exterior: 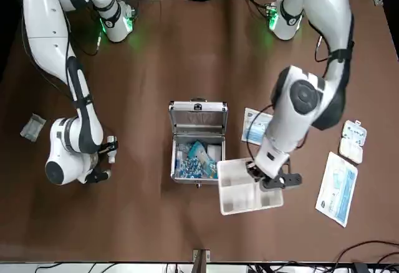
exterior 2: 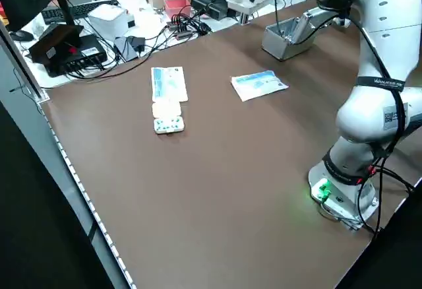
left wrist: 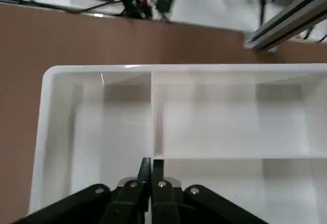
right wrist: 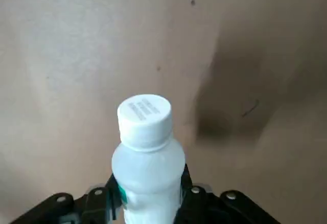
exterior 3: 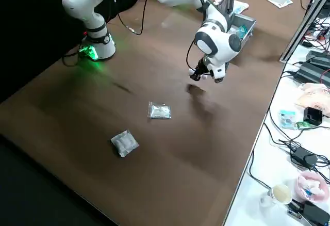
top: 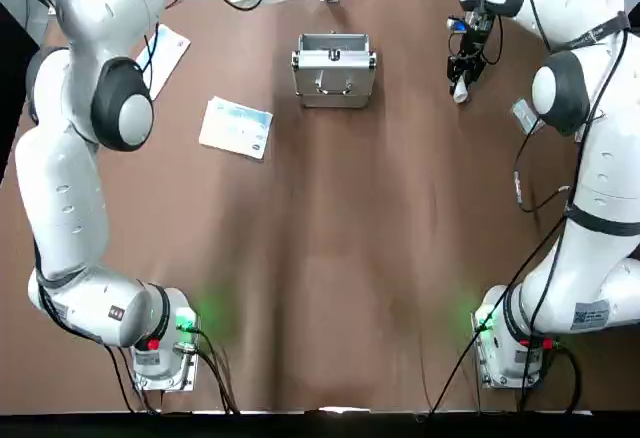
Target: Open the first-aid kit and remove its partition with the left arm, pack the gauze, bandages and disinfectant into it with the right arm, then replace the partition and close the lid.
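At the near half of the bench (top: pixel 330 258), towards its right edge, two small clear-wrapped packets (exterior 3: pixel 159 111) (exterior 3: pixel 124 143) are lying flat and well apart from the case, so that part of the packing is judged to be outstanding; whether they are gauze or bandages cannot be told. Farther out on the same side, the right arm (exterior: pixel 72 73) is carrying the right gripper (exterior 3: pixel 207 76) above the bare bench, with its jaws grasping the disinfectant (right wrist: pixel 145 152) around the body. The disinfectant is showing as a small white bottle with a broad white cap and a green band low on the body, and it is not yet in the case. Farther on, near the middle of the far edge, the first-aid kit (exterior: pixel 173 158) is standing open with the lid (exterior: pixel 198 118) raised upright, and blue-and-white packets are already lying inside it. The opening step and the removal step are therefore judged complete. Beyond the kit, at the far edge, the left arm (exterior: pixel 299 105) is holding the left gripper (left wrist: pixel 151 170) with its jaws clenched on an inner dividing wall of the partition (left wrist: pixel 214 127). The partition is appearing pale, translucent and empty, just beside the kit's far left corner. Placing the disinfectant, packing the loose packets, replacing the partition and closing the lid are remaining.
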You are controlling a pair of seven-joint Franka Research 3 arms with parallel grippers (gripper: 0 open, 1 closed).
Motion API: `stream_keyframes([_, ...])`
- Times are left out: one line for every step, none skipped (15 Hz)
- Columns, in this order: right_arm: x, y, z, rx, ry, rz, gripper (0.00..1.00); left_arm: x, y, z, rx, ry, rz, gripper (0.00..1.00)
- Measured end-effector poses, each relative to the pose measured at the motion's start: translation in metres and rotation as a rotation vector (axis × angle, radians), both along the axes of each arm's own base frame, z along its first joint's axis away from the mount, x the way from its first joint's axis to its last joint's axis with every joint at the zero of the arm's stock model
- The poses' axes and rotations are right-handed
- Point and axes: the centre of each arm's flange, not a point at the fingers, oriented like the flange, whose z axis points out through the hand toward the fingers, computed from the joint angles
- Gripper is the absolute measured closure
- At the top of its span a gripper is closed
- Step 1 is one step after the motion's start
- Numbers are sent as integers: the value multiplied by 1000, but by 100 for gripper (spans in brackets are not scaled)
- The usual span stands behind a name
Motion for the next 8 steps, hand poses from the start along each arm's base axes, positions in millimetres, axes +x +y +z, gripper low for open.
stream_keyframes([1,2,7,6,12,-9,54,2,14,-6,22,29,-16,96])
stream_keyframes([2,5,16,12,22,-21,55,5,28,-12,41,58,-28,96])
stream_keyframes([8,23,38,33,27,-97,55,10,58,-24,67,99,-44,96])
stream_keyframes([13,38,50,45,18,-144,55,12,74,-31,77,115,-49,96])
stream_keyframes([17,58,64,60,10,-196,55,16,91,-38,84,128,-52,96])
stream_keyframes([21,79,78,84,4,-246,55,19,108,-44,88,138,-51,96])
stream_keyframes([25,101,92,115,-4,-288,55,21,122,-50,91,145,-48,96])
stream_keyframes([28,120,105,143,-17,-323,55,24,130,-55,90,141,-47,96])
